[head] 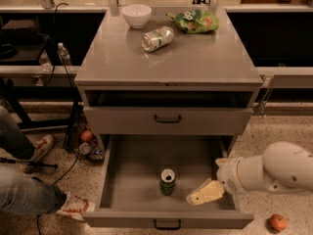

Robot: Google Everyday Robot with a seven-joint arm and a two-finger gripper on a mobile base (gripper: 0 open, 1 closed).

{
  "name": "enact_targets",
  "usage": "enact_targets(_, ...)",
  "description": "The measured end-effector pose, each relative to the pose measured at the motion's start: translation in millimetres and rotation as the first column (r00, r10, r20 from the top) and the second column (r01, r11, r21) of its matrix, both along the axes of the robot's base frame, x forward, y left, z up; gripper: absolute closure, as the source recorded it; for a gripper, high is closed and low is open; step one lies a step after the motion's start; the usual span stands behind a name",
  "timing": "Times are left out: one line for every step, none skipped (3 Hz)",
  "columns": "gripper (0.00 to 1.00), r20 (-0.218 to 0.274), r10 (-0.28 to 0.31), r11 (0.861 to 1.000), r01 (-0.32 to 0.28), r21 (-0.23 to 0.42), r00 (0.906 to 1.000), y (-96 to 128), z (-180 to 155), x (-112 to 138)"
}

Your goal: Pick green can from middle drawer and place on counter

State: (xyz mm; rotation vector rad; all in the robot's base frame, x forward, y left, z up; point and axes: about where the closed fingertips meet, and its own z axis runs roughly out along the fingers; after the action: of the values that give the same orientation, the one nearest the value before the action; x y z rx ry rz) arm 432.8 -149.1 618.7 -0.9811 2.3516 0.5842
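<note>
The green can (167, 181) stands upright on the floor of the pulled-out middle drawer (131, 166), near its front middle, silver top up. My gripper (204, 194) hangs inside the drawer at the front right, a short way to the right of the can and apart from it. The white arm (266, 174) reaches in from the right over the drawer's side. The counter (166, 58) is the flat grey cabinet top above.
On the counter sit a white bowl (136, 15), a paler dented can (157, 38) lying on its side and a green chip bag (193, 21). A shallower shut drawer (167, 119) sits above. A person's legs (24, 190) are at left. An orange ball (278, 223) lies on the floor at right.
</note>
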Motion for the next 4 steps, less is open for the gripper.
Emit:
enact_targets(0.00, 0.006, -0.076, 0.996, 0.075, 0.047, 0.9971, 3, -63, 16)
enact_targets(0.00, -0.003, -0.167, 0.981, 0.166, 0.104, 0.9860, 17, -136, 31)
enact_targets(0.00, -0.003, -0.167, 0.981, 0.166, 0.104, 0.9860, 17, -136, 31)
enact_targets(0.00, 0.032, -0.155, 0.980, 0.149, 0.134, 0.9874, 31, -146, 41)
